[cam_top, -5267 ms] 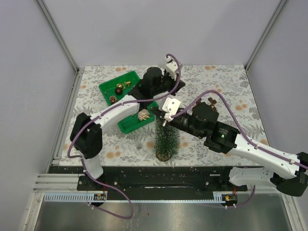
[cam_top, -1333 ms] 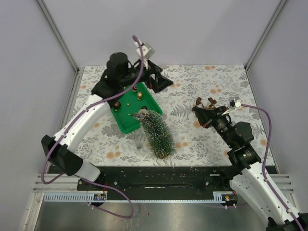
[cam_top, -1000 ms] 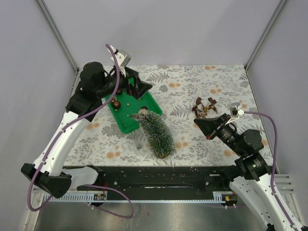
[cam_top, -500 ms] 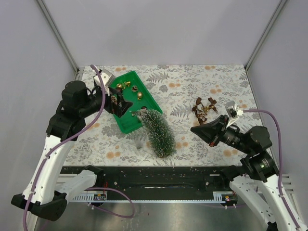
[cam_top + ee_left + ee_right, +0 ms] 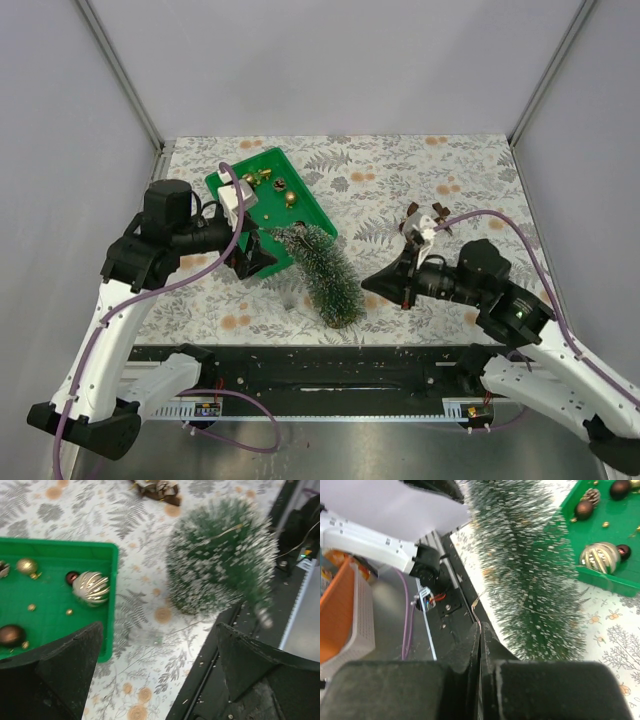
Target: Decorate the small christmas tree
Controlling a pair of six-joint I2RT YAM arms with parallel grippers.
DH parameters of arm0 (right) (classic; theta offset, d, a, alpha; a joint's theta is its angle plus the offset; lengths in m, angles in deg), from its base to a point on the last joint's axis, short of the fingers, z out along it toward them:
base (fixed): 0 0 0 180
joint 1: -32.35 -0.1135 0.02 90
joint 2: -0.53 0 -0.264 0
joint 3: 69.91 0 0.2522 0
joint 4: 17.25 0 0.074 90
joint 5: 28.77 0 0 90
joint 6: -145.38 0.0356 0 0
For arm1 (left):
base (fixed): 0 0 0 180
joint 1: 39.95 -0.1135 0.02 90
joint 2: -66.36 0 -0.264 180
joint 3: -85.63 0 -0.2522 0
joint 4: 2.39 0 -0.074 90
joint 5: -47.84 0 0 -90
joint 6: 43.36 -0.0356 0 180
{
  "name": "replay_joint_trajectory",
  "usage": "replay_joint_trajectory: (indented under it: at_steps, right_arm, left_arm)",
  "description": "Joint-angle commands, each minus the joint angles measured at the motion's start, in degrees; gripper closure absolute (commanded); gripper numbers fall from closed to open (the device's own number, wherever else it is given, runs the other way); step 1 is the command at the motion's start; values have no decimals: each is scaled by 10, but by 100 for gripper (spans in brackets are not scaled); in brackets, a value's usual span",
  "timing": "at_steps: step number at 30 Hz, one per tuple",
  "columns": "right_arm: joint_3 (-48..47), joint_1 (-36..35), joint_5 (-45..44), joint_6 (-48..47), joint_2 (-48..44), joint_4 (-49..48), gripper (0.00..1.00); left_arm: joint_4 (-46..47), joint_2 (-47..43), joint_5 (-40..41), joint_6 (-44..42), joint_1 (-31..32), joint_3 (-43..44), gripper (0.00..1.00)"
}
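the small christmas tree (image 5: 322,275) leans steeply on the floral tabletop (image 5: 470,170) near its front edge, with its tip over the near corner of the green tray (image 5: 262,205). its foot is hard to make out from above.

the left end effector (image 5: 255,255) hangs at the tray's near edge, just left of the tree. its arm is bent at a raised elbow. in the left wrist view its fingers (image 5: 65,670) are spread wide, with nothing between them. the right arm reaches leftward and low, bringing the right end effector (image 5: 375,283) near the tree's lower right side. in its own view the fingers (image 5: 470,650) are pressed together. a thin strand shows at their tip, and i cannot tell whether it is pinched.

half a second ago the left end effector was farther back over the tray, and the right one was farther right. the tree's lean is unchanged.

a striped gold ball (image 5: 91,586) lies in the tray. from above, the tree tip hides it. the tree is blurred in the left wrist view.
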Motion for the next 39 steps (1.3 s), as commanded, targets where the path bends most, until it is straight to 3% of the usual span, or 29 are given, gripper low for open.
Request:
replay_joint_trajectory:
  at_steps: [1, 8, 12, 16, 31, 39]
  right_arm:
    - [-59, -131, -171, -77, 35, 27, 100]
    - [-67, -273, -295, -96, 77, 25, 100]
    - [-95, -379, -401, -127, 152, 17, 100]
    - [-142, -428, -441, -144, 230, 8, 100]
    - [-124, -439, -596, -219, 355, -179, 95]
    - [-95, -440, -587, -209, 338, -193, 95]
  left_arm:
    - [11, 1, -125, 2, -3, 19, 1]
    - [40, -1, -126, 37, -3, -2, 3]
    - [67, -1, -119, 77, -3, -7, 8]
    - [77, -10, -104, 79, -3, -12, 15]
    - [94, -33, -127, 95, 2, -31, 21]
    - [-33, -63, -119, -14, 2, -19, 20]
